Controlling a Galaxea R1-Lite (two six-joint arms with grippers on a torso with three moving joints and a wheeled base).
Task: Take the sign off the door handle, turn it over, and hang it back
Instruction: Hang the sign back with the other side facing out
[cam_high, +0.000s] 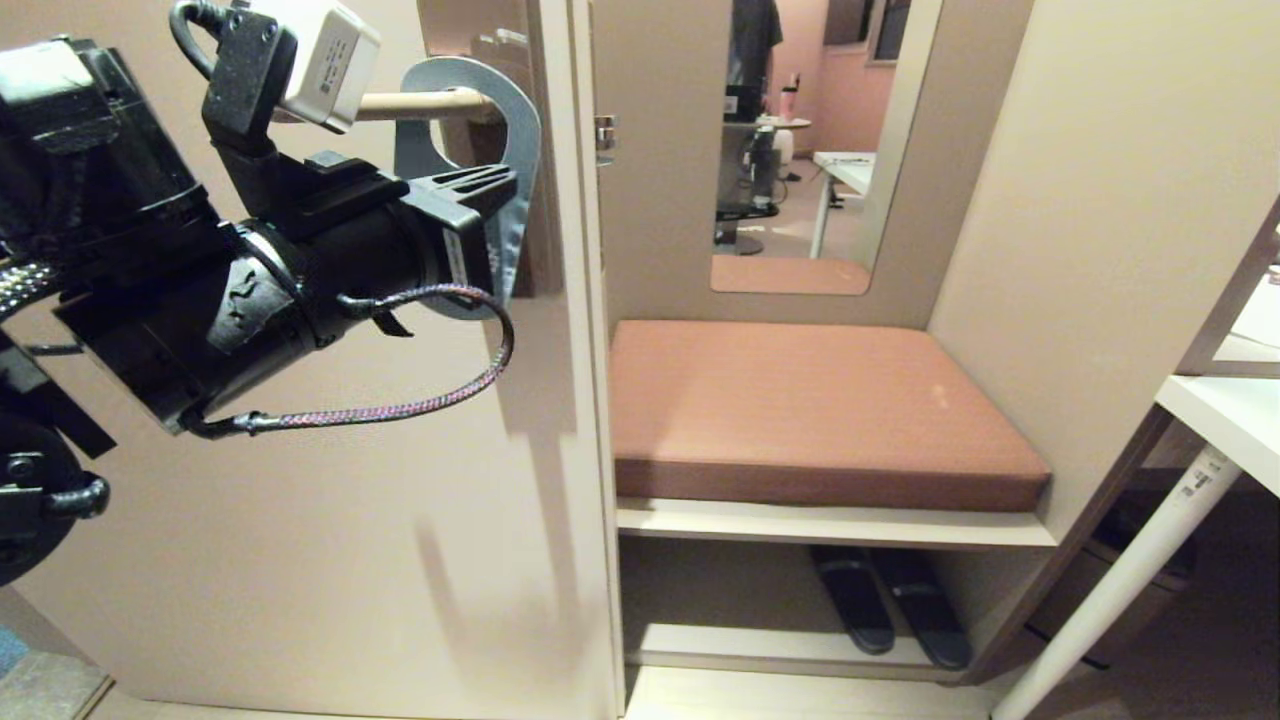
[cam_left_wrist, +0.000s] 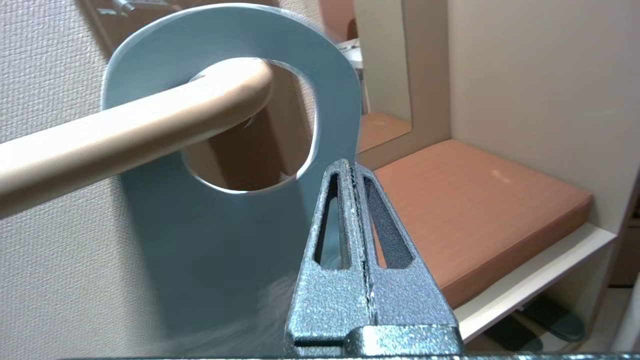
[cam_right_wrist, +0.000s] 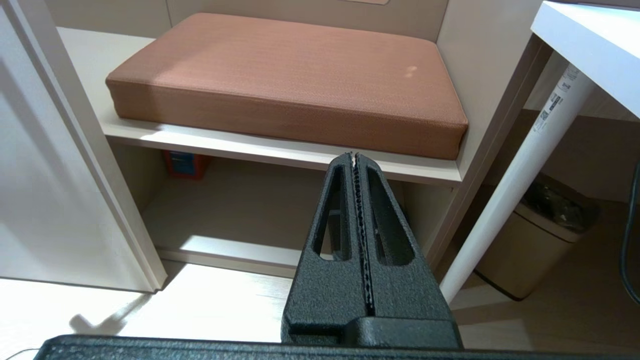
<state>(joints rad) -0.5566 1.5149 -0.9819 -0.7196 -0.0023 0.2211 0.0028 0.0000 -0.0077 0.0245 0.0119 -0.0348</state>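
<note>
The left gripper (cam_left_wrist: 352, 170), dark pebbled metal, pinches the side edge of the sign (cam_left_wrist: 220, 240), a smooth blue-grey card whose oval hole hangs over the rounded beige door handle (cam_left_wrist: 125, 135). Beyond lies a brown cushion (cam_high: 800, 410). The right gripper (cam_right_wrist: 354, 157) is clenched, empty.

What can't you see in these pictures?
- The sign's words: none show on its blue face in the left wrist view, and its lower part is blurred.
- The sign's lower half, head view: the left arm covers it.
- The door handle's free end: cut off.
</note>
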